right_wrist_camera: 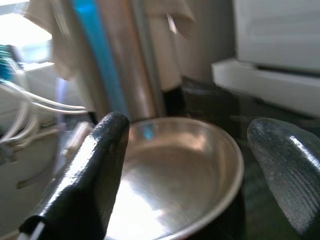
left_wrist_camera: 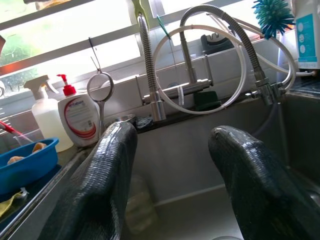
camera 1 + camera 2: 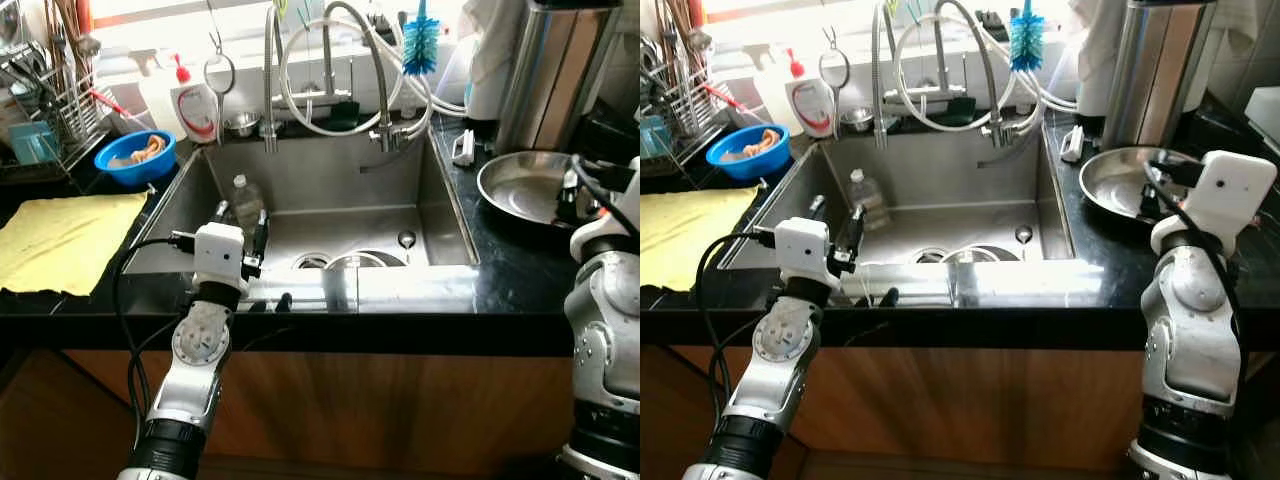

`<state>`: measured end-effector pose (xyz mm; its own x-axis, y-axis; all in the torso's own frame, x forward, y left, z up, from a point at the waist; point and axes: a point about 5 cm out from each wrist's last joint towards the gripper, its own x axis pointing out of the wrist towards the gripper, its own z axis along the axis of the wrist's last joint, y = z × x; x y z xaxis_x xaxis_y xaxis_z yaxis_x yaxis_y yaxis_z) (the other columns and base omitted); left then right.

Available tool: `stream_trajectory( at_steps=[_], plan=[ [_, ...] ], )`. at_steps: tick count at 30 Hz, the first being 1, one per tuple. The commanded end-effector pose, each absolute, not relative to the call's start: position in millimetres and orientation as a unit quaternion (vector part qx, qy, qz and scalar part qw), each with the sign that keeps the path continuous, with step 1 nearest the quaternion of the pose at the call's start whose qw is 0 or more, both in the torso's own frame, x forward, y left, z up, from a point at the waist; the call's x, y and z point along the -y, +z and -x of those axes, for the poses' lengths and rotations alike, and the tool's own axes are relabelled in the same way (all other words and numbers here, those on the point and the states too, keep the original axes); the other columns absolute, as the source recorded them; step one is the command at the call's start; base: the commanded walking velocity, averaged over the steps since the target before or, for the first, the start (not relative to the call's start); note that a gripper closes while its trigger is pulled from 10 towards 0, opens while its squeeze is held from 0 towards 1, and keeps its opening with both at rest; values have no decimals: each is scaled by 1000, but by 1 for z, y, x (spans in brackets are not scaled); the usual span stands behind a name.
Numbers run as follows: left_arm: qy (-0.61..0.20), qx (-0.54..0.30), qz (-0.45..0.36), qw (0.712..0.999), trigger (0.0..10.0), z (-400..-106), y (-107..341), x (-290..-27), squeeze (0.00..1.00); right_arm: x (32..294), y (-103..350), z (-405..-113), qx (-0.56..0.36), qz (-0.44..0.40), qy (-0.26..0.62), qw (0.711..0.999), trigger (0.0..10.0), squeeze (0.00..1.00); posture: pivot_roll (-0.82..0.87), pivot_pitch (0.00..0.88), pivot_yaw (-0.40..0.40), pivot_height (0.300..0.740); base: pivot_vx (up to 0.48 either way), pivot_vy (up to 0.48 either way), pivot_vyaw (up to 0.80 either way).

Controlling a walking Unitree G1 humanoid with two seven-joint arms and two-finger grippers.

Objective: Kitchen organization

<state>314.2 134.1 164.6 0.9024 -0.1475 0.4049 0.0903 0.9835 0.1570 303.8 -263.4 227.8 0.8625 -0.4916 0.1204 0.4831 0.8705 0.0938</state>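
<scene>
We see our left gripper (image 3: 240, 222) reaching over the front rim of the sink (image 3: 440, 190), its two black fingers (image 2: 107, 175) spread well apart and holding nothing. A clear plastic bottle (image 3: 245, 196) stands inside the sink against its left wall, just beyond those fingertips and not touching them. In the left wrist view the bottle shows faintly between the fingers, low against the basin wall.

Our right gripper (image 1: 190, 165) hovers over the bench at the sink's right side, its fingers (image 1: 95, 170) also wide apart and empty. Directly ahead of it lies a shallow steel bowl (image 3: 1120, 185) on the dark bench (image 3: 1090, 270), near the back right corner beside a tall steel canister (image 3: 1155, 65).

A blue bowl (image 3: 135, 155) and a yellow cloth (image 3: 65, 235) sit on the bench left of the sink.
</scene>
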Motion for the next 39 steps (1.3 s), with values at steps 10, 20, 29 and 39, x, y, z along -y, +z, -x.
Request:
stream_trajectory(
  at_steps=[10,20,29,39],
  plan=[
    [-56,207,-76,974,10000,-316,164,-141,0,278,230,-308,45,-114,-311,943,10000,0,-279,0,126,740,0,0,0],
    [-53,207,-78,974,10000,-318,167,-144,0,286,224,-311,23,-181,-342,922,10000,0,-276,0,128,740,0,0,0],
    [-51,208,-77,974,10000,-319,167,-142,0,288,222,-324,-12,-178,-324,929,10000,0,-272,0,123,740,0,0,0],
    [-52,211,-80,973,10000,-319,167,-143,0,288,217,-330,-32,-186,-323,927,10000,0,-265,0,124,740,0,0,0]
  ],
)
